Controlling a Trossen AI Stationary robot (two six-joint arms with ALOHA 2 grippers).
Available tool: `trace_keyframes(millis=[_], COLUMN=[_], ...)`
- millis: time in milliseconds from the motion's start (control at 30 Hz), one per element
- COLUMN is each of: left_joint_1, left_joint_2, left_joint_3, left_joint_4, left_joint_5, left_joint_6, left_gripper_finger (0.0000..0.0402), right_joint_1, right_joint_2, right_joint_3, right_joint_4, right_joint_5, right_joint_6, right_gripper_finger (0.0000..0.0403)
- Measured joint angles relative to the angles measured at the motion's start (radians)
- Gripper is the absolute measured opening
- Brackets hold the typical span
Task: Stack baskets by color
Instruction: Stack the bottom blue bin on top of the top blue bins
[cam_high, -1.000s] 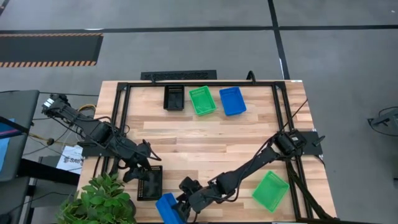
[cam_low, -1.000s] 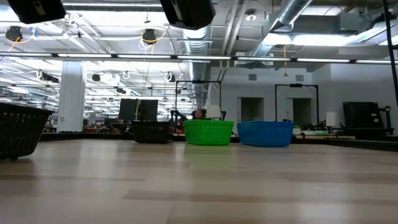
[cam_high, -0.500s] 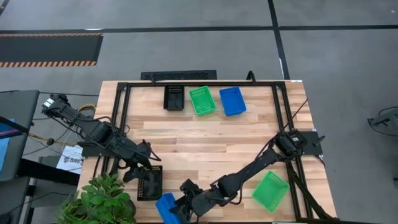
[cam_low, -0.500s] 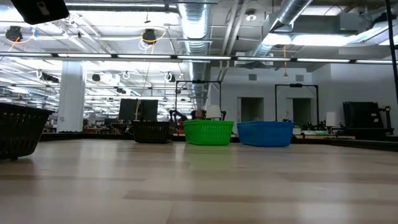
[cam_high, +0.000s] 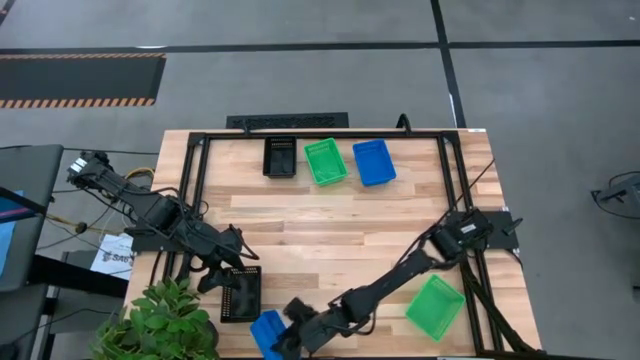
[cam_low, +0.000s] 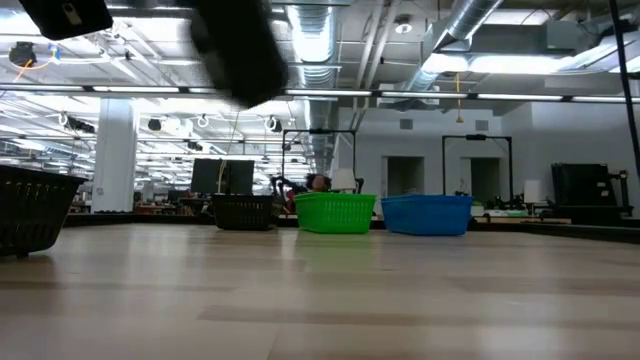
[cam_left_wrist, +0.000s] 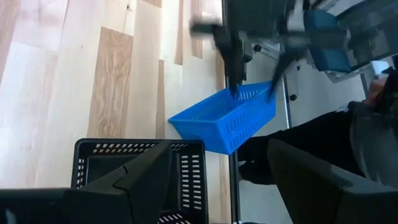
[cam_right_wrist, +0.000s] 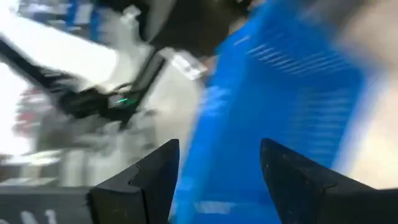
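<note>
A blue basket (cam_high: 265, 335) lies askew at the table's near edge; in the left wrist view the blue basket (cam_left_wrist: 227, 121) sits beside a black basket (cam_left_wrist: 143, 171). My right gripper (cam_left_wrist: 254, 93) is open, its fingers coming down at the blue basket's end wall, and that blue basket (cam_right_wrist: 280, 93) fills the right wrist view ahead of my right gripper (cam_right_wrist: 219, 143). My left gripper (cam_high: 243, 262) hangs open above the black basket (cam_high: 240, 295). A green basket (cam_high: 435, 305) rests near right. At the far edge stand black (cam_high: 280, 157), green (cam_high: 325, 162) and blue (cam_high: 373, 162) baskets. My right gripper's fingertips (cam_left_wrist: 236, 90) stand at the rim of the blue basket's end wall (cam_left_wrist: 252, 94), coming from above and slanting down. Whether they touch the rim I cannot tell. The basket rests on the table.
A black frame rail (cam_high: 200, 200) runs round the tabletop. A potted green plant (cam_high: 160, 320) stands at the near left corner, close to the black basket. Bare wood (cam_high: 330, 215) lies between the far row and the arms.
My right gripper has gone down and toward the table's near left, closer to the blue basket, staying open. The baskets have not moved.
</note>
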Motion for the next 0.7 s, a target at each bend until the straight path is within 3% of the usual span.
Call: trace_keyframes(millis=[100, 267, 400, 533, 700], left_joint_1=[0.000, 0.000, 0.000, 0.000, 0.000], left_joint_2=[0.000, 0.000, 0.000, 0.000, 0.000], left_joint_3=[0.000, 0.000, 0.000, 0.000, 0.000], left_joint_4=[-0.005, -0.005, -0.005, -0.005, -0.005], left_joint_5=[0.000, 0.000, 0.000, 0.000, -0.001], left_joint_6=[-0.001, -0.010, -0.011, -0.005, 0.015], left_gripper_finger=[0.0256, 0.0256, 0.0256, 0.0256, 0.0256], right_joint_1=[-0.010, -0.019, -0.024, -0.027, -0.034], right_joint_2=[0.038, 0.028, 0.028, 0.035, 0.034], right_joint_3=[0.050, 0.056, 0.057, 0.056, 0.058], right_joint_4=[0.020, -0.047, -0.037, -0.040, -0.025], right_joint_5=[-0.070, -0.081, -0.089, -0.113, -0.134], right_joint_6=[0.006, -0.031, -0.045, -0.015, -0.001], right_gripper_finger=[0.0244, 0.0243, 0.0216, 0.0158, 0.0035])
